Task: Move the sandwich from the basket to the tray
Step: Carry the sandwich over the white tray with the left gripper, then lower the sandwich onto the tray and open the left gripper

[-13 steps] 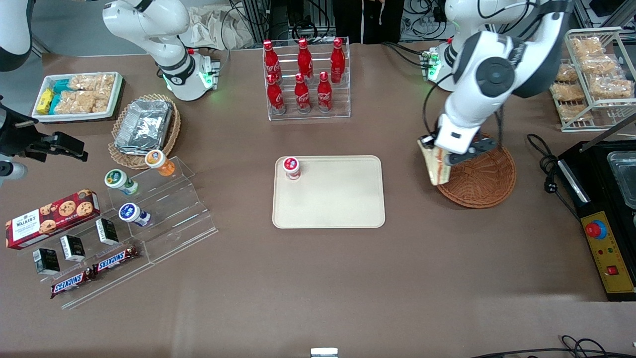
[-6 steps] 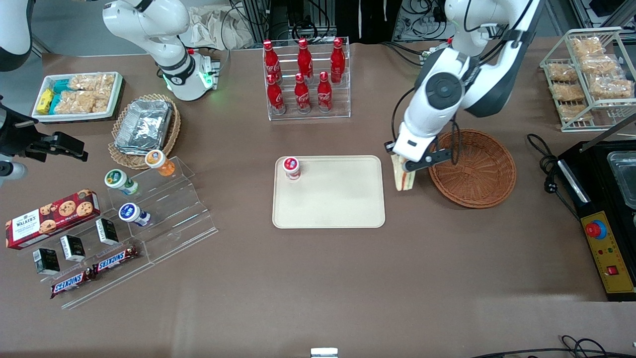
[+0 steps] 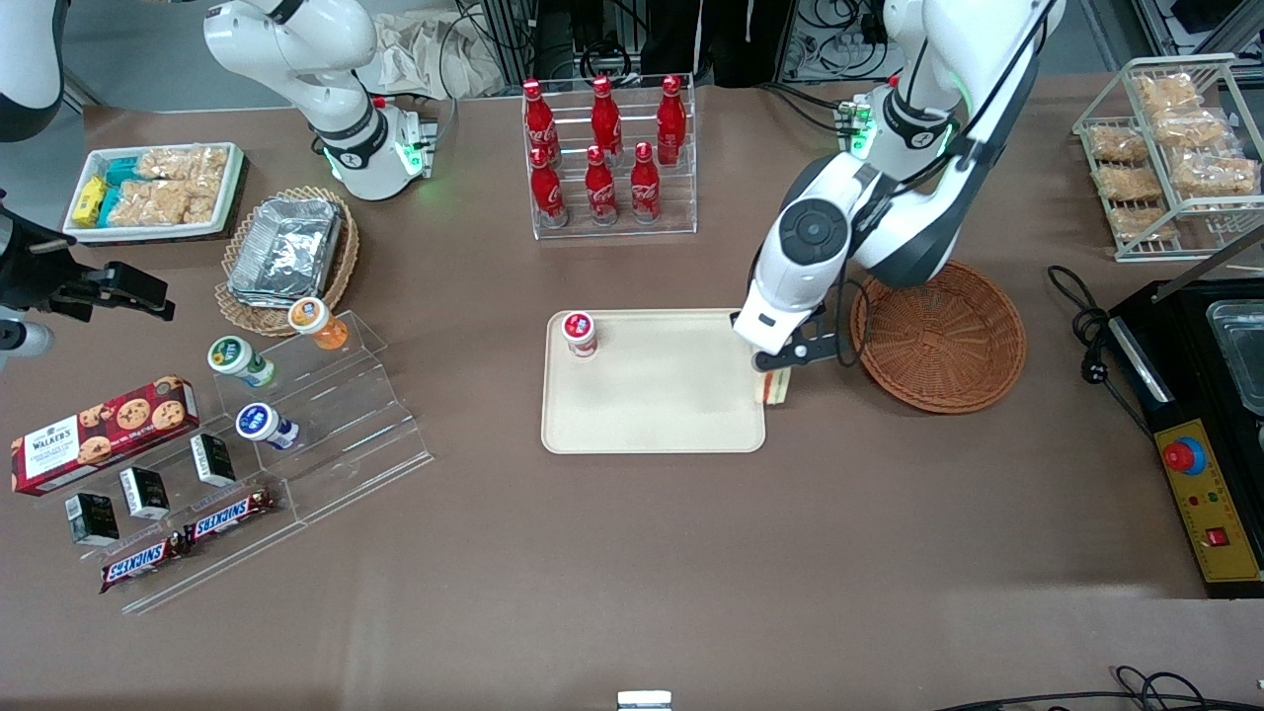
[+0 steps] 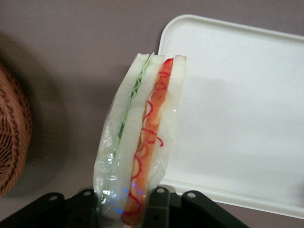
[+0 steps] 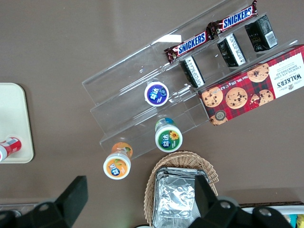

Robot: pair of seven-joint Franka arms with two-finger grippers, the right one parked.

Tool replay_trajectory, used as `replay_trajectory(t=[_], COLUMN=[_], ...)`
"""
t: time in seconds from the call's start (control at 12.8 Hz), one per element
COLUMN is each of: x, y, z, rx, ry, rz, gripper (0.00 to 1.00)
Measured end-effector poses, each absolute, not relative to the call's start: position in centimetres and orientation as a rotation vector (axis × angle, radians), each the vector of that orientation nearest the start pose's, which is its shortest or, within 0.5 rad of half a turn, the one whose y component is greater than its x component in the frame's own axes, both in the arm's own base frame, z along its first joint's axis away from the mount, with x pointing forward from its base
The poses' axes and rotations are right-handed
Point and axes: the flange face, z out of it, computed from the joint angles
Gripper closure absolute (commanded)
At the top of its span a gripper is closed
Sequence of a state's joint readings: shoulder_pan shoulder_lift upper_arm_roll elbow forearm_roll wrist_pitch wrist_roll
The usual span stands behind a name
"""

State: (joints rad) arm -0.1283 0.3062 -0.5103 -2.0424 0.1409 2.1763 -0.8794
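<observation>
My left gripper (image 3: 778, 380) is shut on the sandwich (image 3: 777, 389), a plastic-wrapped wedge of white bread with green and red-orange filling. It hangs just above the edge of the cream tray (image 3: 681, 415) nearest the basket. In the left wrist view the sandwich (image 4: 142, 137) sticks out lengthwise from the gripper (image 4: 128, 209), over the tray's rim (image 4: 166, 52) and the brown table. The reddish-brown wicker basket (image 3: 938, 336) lies toward the working arm's end, with nothing in it; its rim (image 4: 14, 133) shows in the wrist view.
A small red-capped cup (image 3: 579, 333) stands in the tray's corner. A clear rack of red cola bottles (image 3: 607, 158) stands farther from the camera than the tray. A black appliance (image 3: 1200, 395) lies at the working arm's end, with a wire snack rack (image 3: 1175, 148) near it.
The left gripper has carried the sandwich from above the basket's rim sideways to the tray's near edge and lowered it. The basket is now uncovered.
</observation>
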Motion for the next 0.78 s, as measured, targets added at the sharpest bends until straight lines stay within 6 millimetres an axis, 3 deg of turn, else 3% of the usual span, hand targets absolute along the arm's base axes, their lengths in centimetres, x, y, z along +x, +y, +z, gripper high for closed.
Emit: replay_trajectory(t=[0.31, 0.78], x=[47.0, 47.2], y=[-35.3, -36.2], z=[27.7, 25.5], rx=[-3.071, -3.079], ry=[-0.186, -0.169], rz=[0.215, 0.253], gripper=[0.67, 0.64])
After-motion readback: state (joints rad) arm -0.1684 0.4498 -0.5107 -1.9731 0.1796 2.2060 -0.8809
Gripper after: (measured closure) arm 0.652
